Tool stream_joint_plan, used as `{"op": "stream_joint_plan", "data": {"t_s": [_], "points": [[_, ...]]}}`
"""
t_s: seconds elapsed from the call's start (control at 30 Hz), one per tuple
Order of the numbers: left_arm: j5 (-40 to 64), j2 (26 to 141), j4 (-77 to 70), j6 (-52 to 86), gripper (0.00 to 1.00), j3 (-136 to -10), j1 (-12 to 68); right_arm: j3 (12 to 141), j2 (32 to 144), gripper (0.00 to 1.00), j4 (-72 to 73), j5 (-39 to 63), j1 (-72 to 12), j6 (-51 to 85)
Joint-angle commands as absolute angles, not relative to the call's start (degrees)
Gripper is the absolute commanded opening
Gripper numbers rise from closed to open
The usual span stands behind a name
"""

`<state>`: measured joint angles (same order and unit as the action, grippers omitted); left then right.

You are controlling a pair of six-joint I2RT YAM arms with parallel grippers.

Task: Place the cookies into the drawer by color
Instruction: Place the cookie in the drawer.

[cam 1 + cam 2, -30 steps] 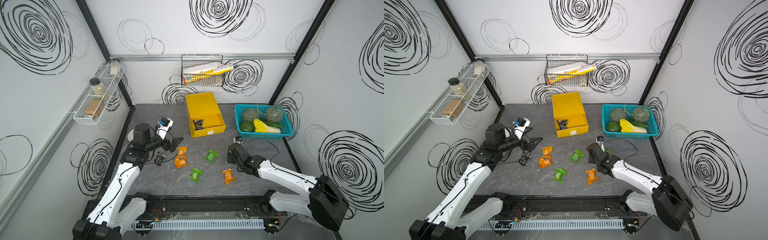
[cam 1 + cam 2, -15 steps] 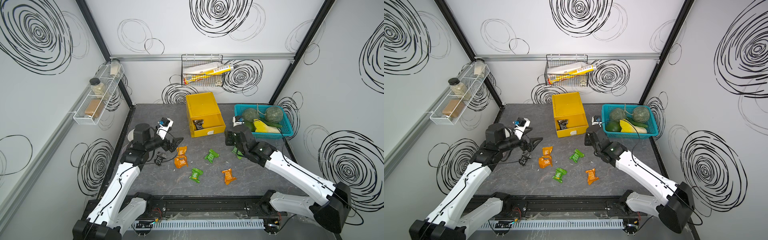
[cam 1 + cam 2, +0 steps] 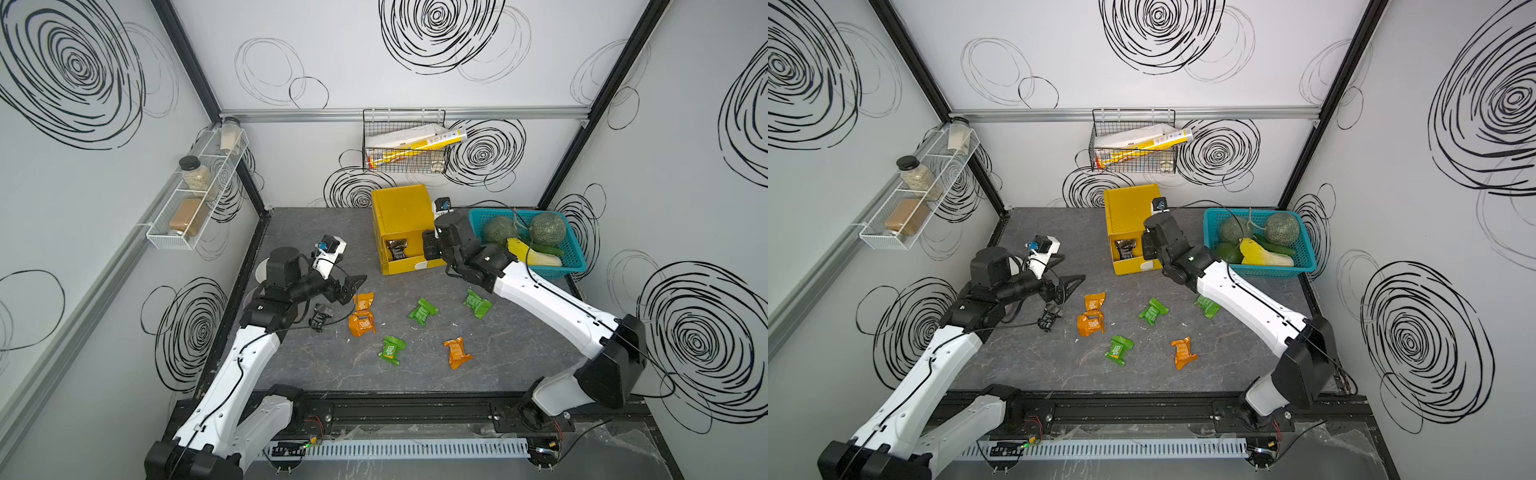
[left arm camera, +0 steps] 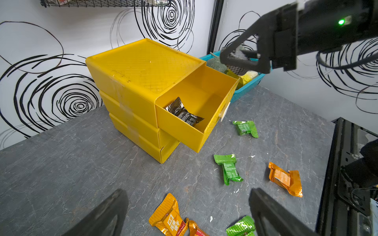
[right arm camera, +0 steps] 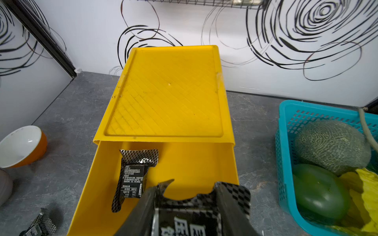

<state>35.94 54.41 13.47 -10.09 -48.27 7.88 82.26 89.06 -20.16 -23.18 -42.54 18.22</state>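
Right gripper (image 5: 186, 202) clamps a black chequered foil cookie packet (image 5: 235, 196) above the yellow plastic chest's open top drawer (image 5: 194, 163) — a like packet (image 5: 133, 173) lies inside. We advise releasing low and well inside. Left gripper (image 4: 184, 206) stands wide, empty.

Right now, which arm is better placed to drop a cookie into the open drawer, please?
Right: the right gripper holds a black packet above the open drawer; the left gripper is open and empty.
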Motion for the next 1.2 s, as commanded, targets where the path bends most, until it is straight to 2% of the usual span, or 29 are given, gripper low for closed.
{"op": "stream_joint_plan", "data": {"t_s": [0.0, 0.1, 0.2, 0.33, 0.47, 0.7, 0.9, 0.97, 1.17], "points": [[36.2, 53.3, 10.8, -10.9, 0.99, -47.9, 8.0, 86.0, 92.2, 0.40, -20.1, -23.2, -42.3, 15.1], [36.3, 53.3, 12.2, -11.0, 0.99, -48.8, 8.3, 88.1, 94.7, 0.41, -21.0, -22.9, -42.2, 15.4], [36.0, 53.3, 11.6, -11.4, 0.99, -48.5, 8.1, 88.4, 96.0, 0.46, -20.1, -22.8, -42.0, 14.9], [36.3, 53.4, 12.3, -11.3, 0.99, -49.0, 8.6, 89.0, 96.9, 0.65, -21.3, -23.6, -41.8, 15.8], [35.8, 53.8, 11.1, -11.4, 0.99, -48.3, 8.6, 88.1, 95.7, 0.78, -20.8, -24.2, -41.7, 15.6], [34.3, 54.3, 12.9, -13.0, 0.99, -49.7, 8.3, 85.8, 91.3, 0.86, -21.6, -24.6, -41.7, 16.0], [28.4, 55.7, 20.8, -16.9, 0.99, -54.9, 9.6, 79.2, 82.9, 0.99, -20.5, -22.1, -41.7, 14.5], [23.3, 56.6, 23.3, -17.4, 0.99, -55.6, 11.0, 76.1, 79.4, 1.00, -19.7, -21.3, -41.7, 13.5], [18.5, 57.0, 29.4, -17.2, 0.99, -54.6, 11.7, 68.6, 71.0, 1.00, -19.3, -19.8, -41.7, 9.3]]}}
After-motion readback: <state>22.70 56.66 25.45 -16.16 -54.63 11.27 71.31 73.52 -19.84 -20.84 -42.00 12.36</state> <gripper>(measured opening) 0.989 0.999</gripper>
